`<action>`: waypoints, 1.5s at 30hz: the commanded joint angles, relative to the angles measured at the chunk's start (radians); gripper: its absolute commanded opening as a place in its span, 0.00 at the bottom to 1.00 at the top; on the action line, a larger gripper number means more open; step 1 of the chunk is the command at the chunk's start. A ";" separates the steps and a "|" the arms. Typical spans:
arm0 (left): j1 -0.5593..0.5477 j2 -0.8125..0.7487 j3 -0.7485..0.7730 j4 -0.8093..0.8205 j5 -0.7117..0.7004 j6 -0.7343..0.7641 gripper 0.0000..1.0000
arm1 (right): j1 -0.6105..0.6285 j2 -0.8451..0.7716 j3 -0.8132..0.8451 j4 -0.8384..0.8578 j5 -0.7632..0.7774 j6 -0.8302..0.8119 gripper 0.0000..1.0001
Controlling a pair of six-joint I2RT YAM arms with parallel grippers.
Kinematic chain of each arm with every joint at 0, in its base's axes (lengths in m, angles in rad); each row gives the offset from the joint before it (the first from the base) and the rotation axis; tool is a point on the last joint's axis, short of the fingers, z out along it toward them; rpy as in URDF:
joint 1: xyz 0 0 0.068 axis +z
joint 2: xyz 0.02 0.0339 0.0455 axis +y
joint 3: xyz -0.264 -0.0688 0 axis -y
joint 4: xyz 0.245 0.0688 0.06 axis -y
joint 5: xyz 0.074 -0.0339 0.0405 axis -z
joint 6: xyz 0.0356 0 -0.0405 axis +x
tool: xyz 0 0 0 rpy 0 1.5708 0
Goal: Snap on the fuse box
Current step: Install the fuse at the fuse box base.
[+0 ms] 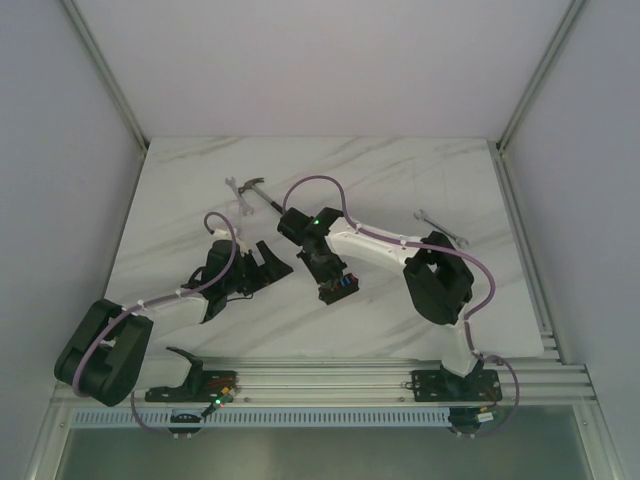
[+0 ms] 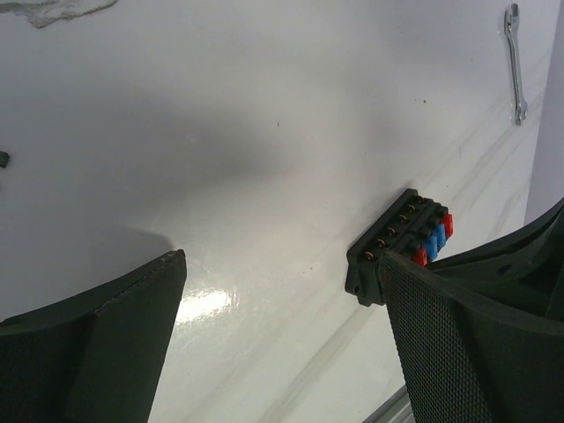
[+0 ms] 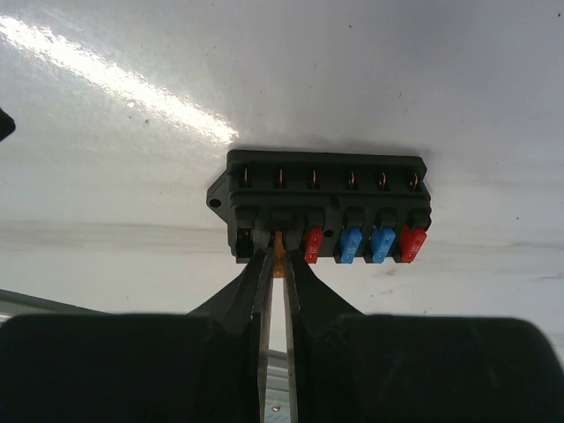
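Fuse box (image 3: 322, 189) is lying flat on desk (image 3: 458, 79) so I'm seating an orange fuse (image 3: 278, 243), right hand (image 3: 278, 256) pinched on it; left hand (image 2: 282, 264) hovering beside box, gaping, empty.

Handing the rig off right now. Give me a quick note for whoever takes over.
The left gripper is open, holding nothing, near the fuse box.
The right gripper is shut on an orange fuse at the box's second slot from the left, right wrist view.
The box lies flat on the table; two red fuses and two blue fuses sit in their slots.
Left to do: probably press the orange fuse home; the leftmost slot looks empty.
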 commanded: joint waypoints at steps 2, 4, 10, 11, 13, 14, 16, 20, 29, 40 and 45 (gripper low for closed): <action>0.007 -0.006 -0.006 -0.010 -0.002 0.000 1.00 | 0.010 0.029 -0.010 -0.011 0.015 -0.003 0.00; 0.007 -0.006 -0.006 -0.010 -0.002 -0.001 1.00 | 0.010 0.033 -0.010 -0.010 0.017 0.000 0.00; 0.007 -0.005 -0.005 -0.010 0.000 -0.003 1.00 | 0.010 0.040 -0.016 -0.004 0.012 0.006 0.00; 0.007 -0.005 -0.005 -0.010 0.001 -0.003 1.00 | 0.010 0.042 -0.018 -0.005 0.012 0.007 0.00; 0.006 -0.005 -0.004 -0.011 0.004 -0.004 1.00 | 0.010 0.046 -0.027 -0.002 0.013 0.007 0.00; 0.007 -0.005 -0.002 -0.010 0.008 -0.003 1.00 | 0.009 0.048 -0.031 -0.003 0.016 0.007 0.00; 0.007 -0.005 0.000 -0.011 0.019 -0.004 1.00 | 0.011 0.054 -0.041 -0.001 0.022 0.007 0.00; 0.003 -0.002 0.005 -0.010 0.046 -0.005 0.98 | 0.012 0.061 -0.074 0.017 0.021 0.007 0.00; -0.060 -0.002 0.003 -0.012 0.061 -0.055 0.84 | 0.025 0.073 -0.130 0.040 0.008 0.013 0.00; -0.151 0.048 0.011 0.062 0.087 -0.128 0.67 | 0.024 0.027 -0.224 0.060 0.037 0.040 0.00; -0.187 0.088 0.041 0.067 0.106 -0.127 0.62 | 0.020 0.001 -0.198 0.062 0.023 0.038 0.00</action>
